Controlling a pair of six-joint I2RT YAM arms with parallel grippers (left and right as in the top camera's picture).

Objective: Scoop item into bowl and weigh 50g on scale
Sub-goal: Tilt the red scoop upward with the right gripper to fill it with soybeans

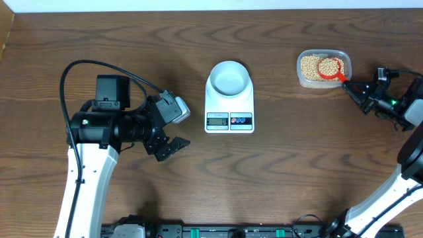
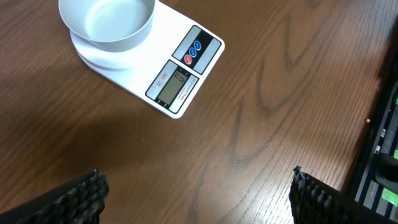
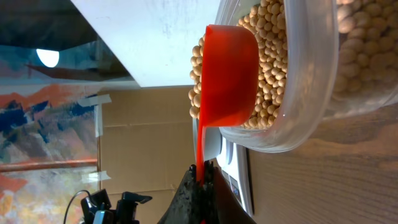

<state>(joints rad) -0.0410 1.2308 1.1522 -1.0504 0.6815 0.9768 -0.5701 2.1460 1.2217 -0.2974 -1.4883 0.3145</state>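
Observation:
The pale bowl (image 1: 229, 77) stands empty on the white scale (image 1: 229, 109) at the table's middle; both also show in the left wrist view, the bowl (image 2: 107, 23) on the scale (image 2: 177, 74). Tan beans (image 1: 310, 66) fill a clear plastic tub (image 1: 323, 84) at the right. My right gripper (image 1: 352, 86) is shut on the handle of a red scoop (image 1: 329, 68), whose cup holds beans above the tub (image 3: 273, 56); the scoop (image 3: 227, 74) shows in the right wrist view, held at the gripper (image 3: 202, 180). My left gripper (image 1: 173, 147) is open and empty, left of the scale and above bare wood (image 2: 196, 186).
A dark rail with cables (image 1: 218, 231) runs along the table's front edge. The left arm's body (image 1: 106, 125) sits at the left. The table's far edge meets a white surface (image 1: 211, 5).

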